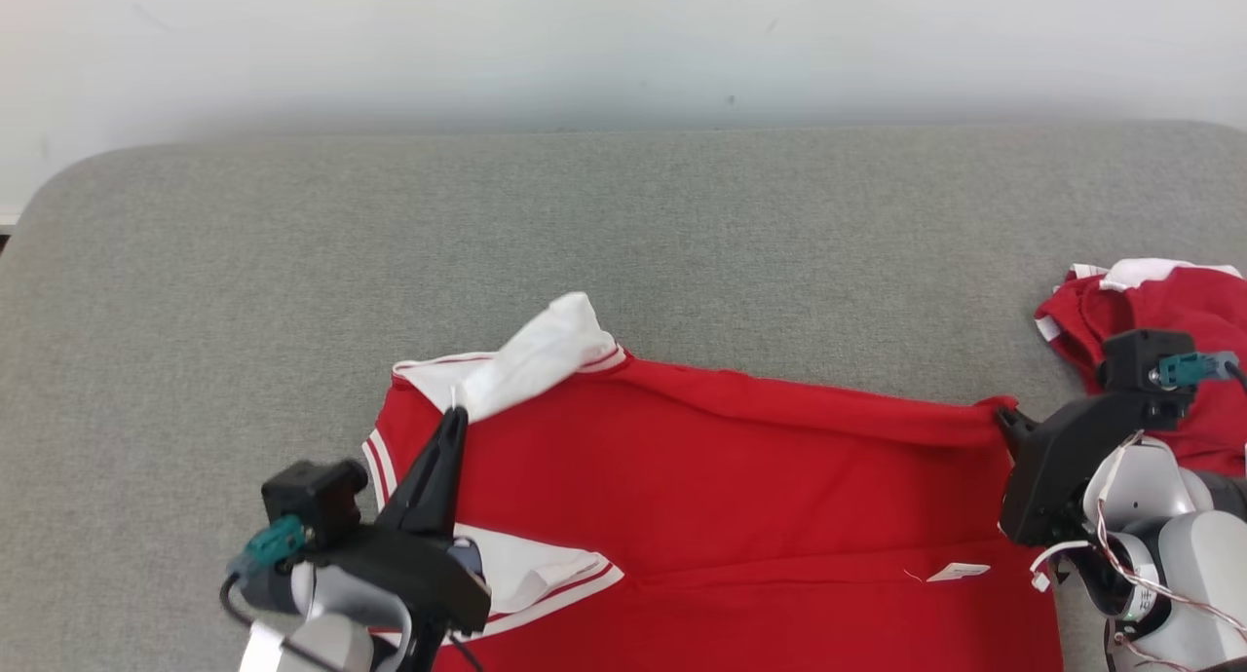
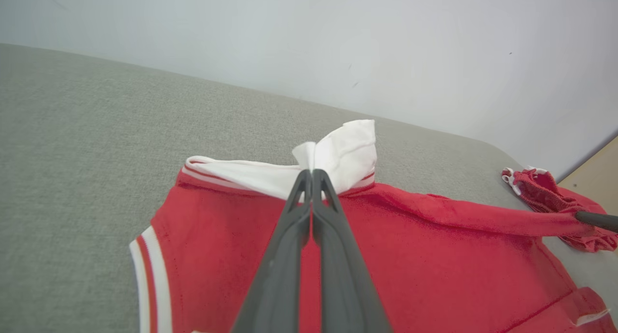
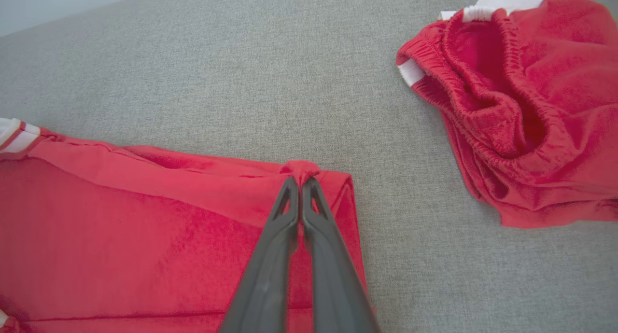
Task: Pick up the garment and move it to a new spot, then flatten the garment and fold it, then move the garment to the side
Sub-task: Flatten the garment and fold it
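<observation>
Head view: the red jersey garment with white striped trim [image 1: 740,477] lies spread on the near middle of the grey woven fabric surface [image 1: 585,224]. Its far edge forms a raised ridge. The left gripper [image 1: 454,417] meets that edge at the white collar [image 1: 546,351], and the right gripper [image 1: 1003,421] meets it at the red corner on the far right. A second, crumpled red garment with an elastic waistband [image 1: 1189,302] lies just behind the right arm.

Left wrist view: the left gripper [image 2: 311,171] has its fingers pressed together on a small pinch of the white collar [image 2: 347,149]. The pinch is only at the very tips, so a hard or uneven pull could let the cloth slip free. The collar flap stands up loosely and may fold over crooked.

Right wrist view: the right gripper [image 3: 300,179] is likewise clamped shut on a small bunch of red cloth at the garment [image 3: 145,217] corner. I cannot tell whether it has caught every layer; if it has not, the lower layer would lag and wrinkle. The crumpled red garment [image 3: 521,106] lies near, so a sideways swing of this arm could snag or drag it.
</observation>
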`<state>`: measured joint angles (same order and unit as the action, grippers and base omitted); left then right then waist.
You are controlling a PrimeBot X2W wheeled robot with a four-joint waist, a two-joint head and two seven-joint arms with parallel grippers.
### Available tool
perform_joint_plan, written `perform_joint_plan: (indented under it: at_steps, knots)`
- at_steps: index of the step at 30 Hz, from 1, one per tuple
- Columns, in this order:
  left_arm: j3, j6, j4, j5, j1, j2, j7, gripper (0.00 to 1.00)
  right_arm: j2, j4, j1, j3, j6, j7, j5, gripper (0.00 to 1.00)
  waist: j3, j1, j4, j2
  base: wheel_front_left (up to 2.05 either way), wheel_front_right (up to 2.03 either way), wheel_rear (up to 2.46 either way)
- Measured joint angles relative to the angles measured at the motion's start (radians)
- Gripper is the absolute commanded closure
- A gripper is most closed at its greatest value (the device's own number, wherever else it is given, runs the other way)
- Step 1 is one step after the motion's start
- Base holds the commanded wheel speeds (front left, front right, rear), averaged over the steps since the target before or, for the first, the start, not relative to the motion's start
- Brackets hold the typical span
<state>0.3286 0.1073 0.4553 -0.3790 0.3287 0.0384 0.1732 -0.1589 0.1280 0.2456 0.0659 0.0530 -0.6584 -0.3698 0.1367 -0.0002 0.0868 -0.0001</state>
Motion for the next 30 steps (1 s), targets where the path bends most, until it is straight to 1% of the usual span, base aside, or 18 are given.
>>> perform_joint_plan:
  at_steps: [8, 15, 20, 26, 30]
  knots:
    - [-0.011, 0.000, -0.153, -0.028, -0.123, 0.053, -0.073, 1.00, -0.010, 0.006, -0.016, -0.008, 0.000, -0.002, 0.003, 1.00, -0.003, 0.0001, 0.018, 0.0000, 0.00, 0.00, 0.00]
    - [-0.018, -0.003, -0.235, -0.045, -0.185, 0.068, -0.143, 1.00, -0.042, 0.030, -0.015, -0.025, -0.005, -0.003, 0.036, 1.00, 0.000, 0.0002, 0.019, 0.0000, 0.00, 0.00, 0.00]
    - [-0.030, -0.022, -0.297, -0.075, -0.208, 0.078, -0.193, 1.00, -0.071, 0.040, -0.016, -0.024, -0.006, -0.003, 0.058, 1.00, 0.002, 0.0002, 0.026, 0.0000, 0.00, 0.00, 0.00]
    - [-0.047, -0.041, -0.362, -0.089, -0.249, 0.095, -0.253, 1.00, -0.076, 0.055, -0.018, -0.021, -0.007, -0.003, 0.063, 1.00, -0.001, 0.0002, 0.041, 0.0000, 0.00, 0.00, 0.00]
    - [-0.044, -0.055, -0.419, -0.099, -0.280, 0.095, -0.289, 1.00, -0.075, 0.048, -0.047, -0.024, -0.008, -0.003, 0.063, 1.00, -0.001, 0.0002, 0.051, 0.0000, 0.00, 0.00, 0.00]
